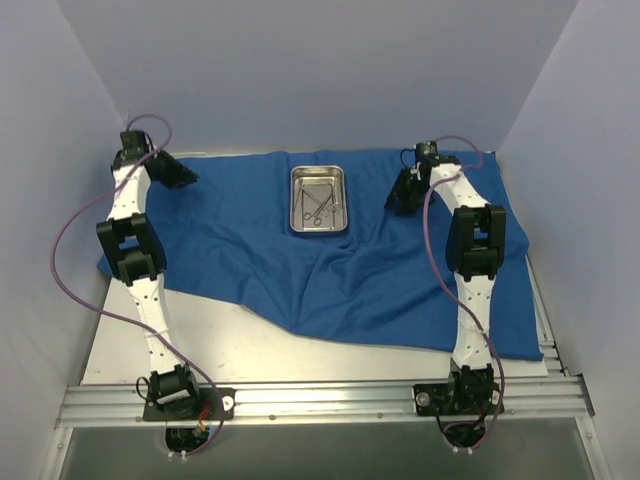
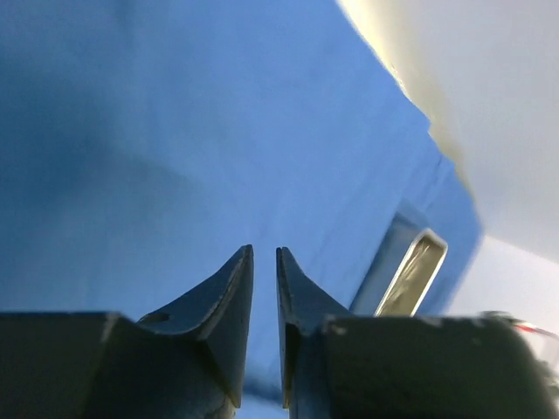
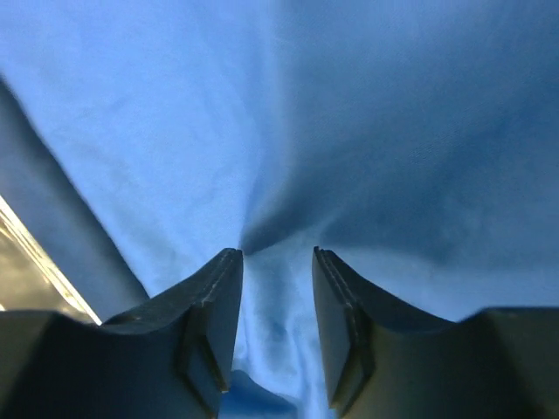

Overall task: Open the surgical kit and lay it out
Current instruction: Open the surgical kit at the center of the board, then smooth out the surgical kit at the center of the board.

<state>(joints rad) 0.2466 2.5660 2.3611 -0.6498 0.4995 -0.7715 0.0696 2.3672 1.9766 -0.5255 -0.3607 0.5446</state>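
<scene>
The surgical kit's royal-blue cloth (image 1: 250, 250) lies spread wide and wrinkled over the table. On it, at the back middle, sits the shiny steel tray (image 1: 319, 199) with thin silvery scissor-like instruments (image 1: 322, 205) inside. My left gripper (image 1: 188, 178) hovers low over the cloth's back-left part; in the left wrist view its jaws (image 2: 265, 251) stand a narrow gap apart with only cloth (image 2: 175, 131) behind them. My right gripper (image 1: 398, 203) is just right of the tray, open (image 3: 277, 253), straddling a raised fold of cloth (image 3: 262, 218) without pinching it.
The tray's rim shows at the right of the left wrist view (image 2: 412, 275) and its wall at the left edge of the right wrist view (image 3: 26, 284). White walls enclose the table on three sides. The cloth's near edge leaves bare white tabletop (image 1: 230, 350) before the aluminium rail (image 1: 320, 400).
</scene>
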